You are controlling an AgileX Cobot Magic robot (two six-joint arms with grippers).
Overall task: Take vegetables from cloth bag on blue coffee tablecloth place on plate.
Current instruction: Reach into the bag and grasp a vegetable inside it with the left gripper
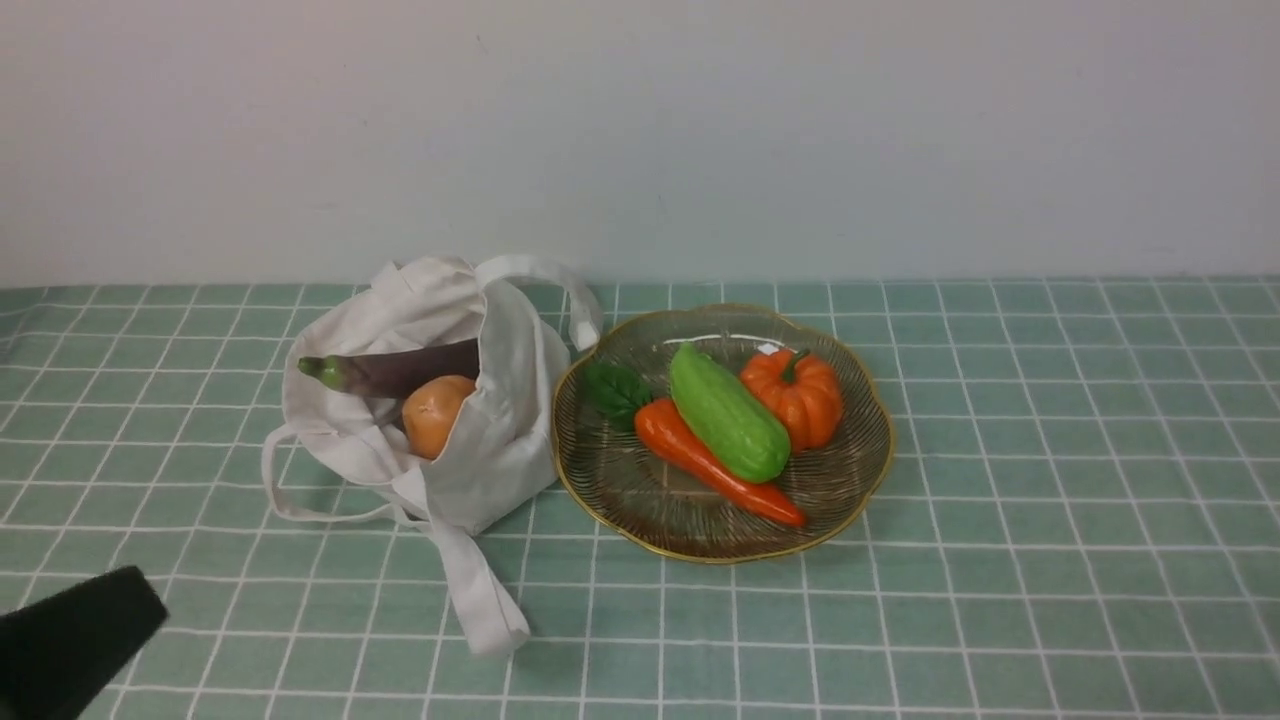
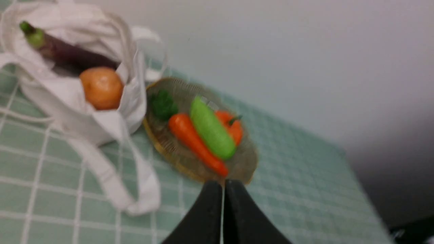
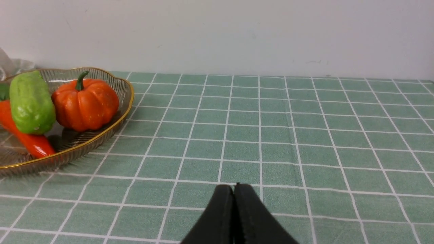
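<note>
Your left gripper (image 2: 223, 185) and right gripper (image 3: 234, 187) are closed, empty; limp canvas bag (image 1: 505, 440) holds glossy eggplant (image 1: 405, 368), round onion (image 1: 435, 412).

1. This is looking like a staged robot test set-up, closer to a lab than a home kitchen.
2. A plain pale wall (image 1: 700, 130) is running straight behind the bench, which is lying under a teal grid tablecloth (image 1: 1050, 450).
3. A glossy pumpkin (image 1: 795, 395) and carrot (image 1: 715, 462) are sitting like props on a gold-rimmed glass plate (image 1: 840, 490), just beside a cloth bag (image 1: 500, 440).
4. The black left gripper (image 2: 223, 184) and right gripper (image 3: 234, 186) are reaching over the cloth.
</note>
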